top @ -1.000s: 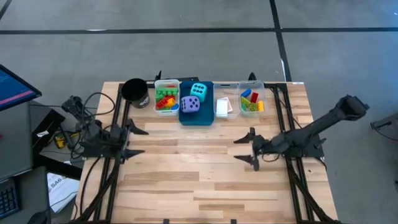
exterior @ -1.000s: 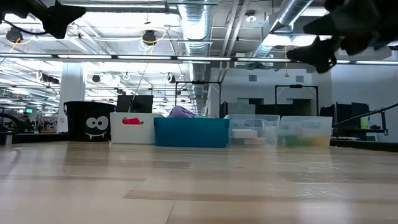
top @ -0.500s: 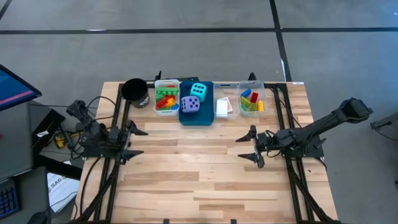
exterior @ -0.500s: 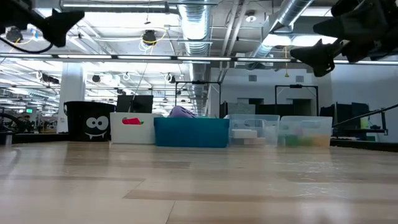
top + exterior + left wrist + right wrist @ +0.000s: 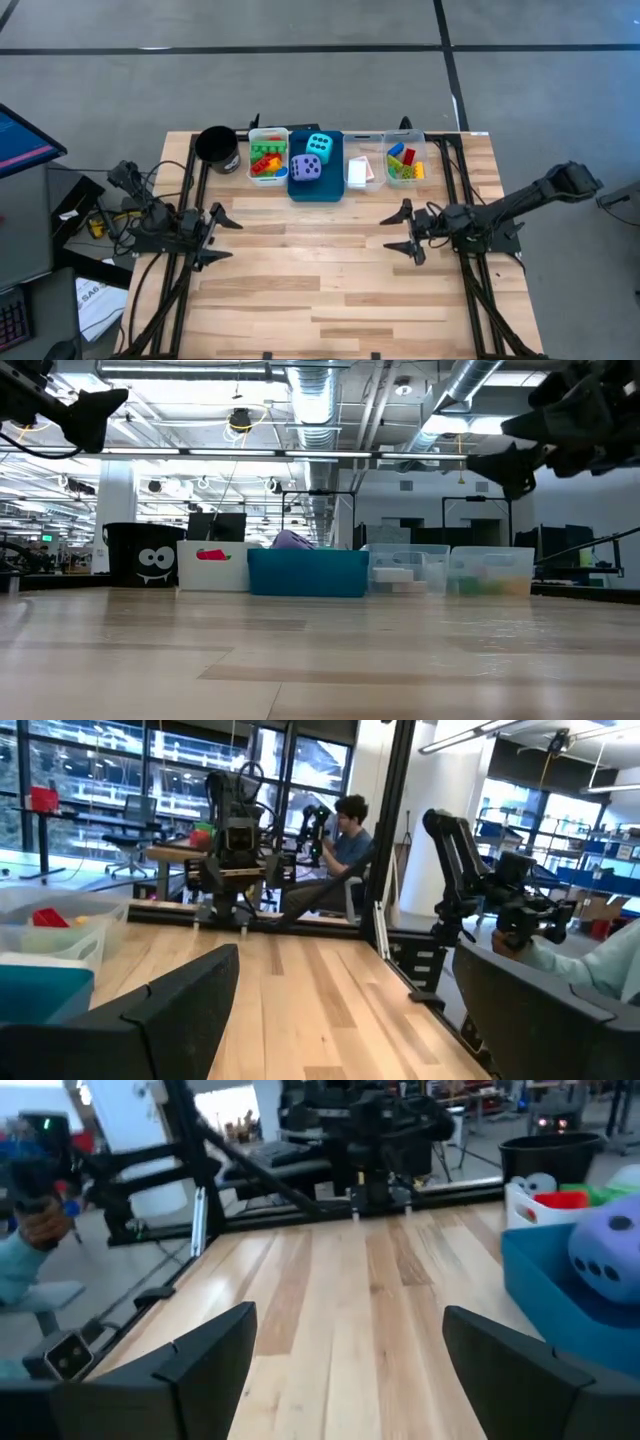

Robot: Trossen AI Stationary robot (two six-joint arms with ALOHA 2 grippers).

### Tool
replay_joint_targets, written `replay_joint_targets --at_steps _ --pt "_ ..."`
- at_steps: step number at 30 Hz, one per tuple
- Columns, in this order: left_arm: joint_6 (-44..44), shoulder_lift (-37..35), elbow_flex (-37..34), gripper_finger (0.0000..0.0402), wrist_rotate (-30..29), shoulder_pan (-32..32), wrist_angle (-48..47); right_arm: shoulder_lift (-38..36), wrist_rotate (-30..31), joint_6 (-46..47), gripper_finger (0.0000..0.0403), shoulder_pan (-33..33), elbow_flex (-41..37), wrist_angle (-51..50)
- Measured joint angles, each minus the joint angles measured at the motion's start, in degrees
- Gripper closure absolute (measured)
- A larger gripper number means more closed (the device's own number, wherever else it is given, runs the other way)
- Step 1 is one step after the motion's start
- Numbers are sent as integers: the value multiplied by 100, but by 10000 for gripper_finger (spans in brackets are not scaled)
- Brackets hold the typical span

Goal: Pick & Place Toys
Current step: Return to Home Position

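In the high view the left gripper (image 5: 221, 237) hangs over the light wooden worktop (image 5: 320, 285) at its 9 o'clock side, the two fingers apart and holding nothing. The right gripper (image 5: 401, 233) hangs at the 3 o'clock side, fingers also apart and empty. The toys lie in a row of bins at 12 o'clock: small plastic bricks (image 5: 265, 160) in the white bin (image 5: 250, 155), the cyan soft die (image 5: 320, 145) and the purple soft die (image 5: 306, 169) in the blue bin (image 5: 331, 187), flat white cards (image 5: 358, 172) in the left clear bin (image 5: 361, 153), more bricks (image 5: 403, 162) in the right clear bin (image 5: 405, 135). A round black cup (image 5: 217, 146) stands at 11 o'clock
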Motion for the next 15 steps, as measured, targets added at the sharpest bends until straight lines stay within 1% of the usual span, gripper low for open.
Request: replay_joint_targets --at_steps 4,6,10,13,15 --pt "-15 0 0 42 0 0 -14 -3 42 137 88 -173 -277 388" --pt "-15 0 0 42 2 0 -32 -6 117 377 88 -224 -282 386" --pt "-17 4 0 42 0 0 -32 -15 124 1180 88 -249 -281 340" --pt "-23 38 0 42 0 0 -32 -4 122 1212 88 -258 -282 195" --pt "-37 86 0 42 0 0 -34 -9 220 1471 88 -276 -282 215"
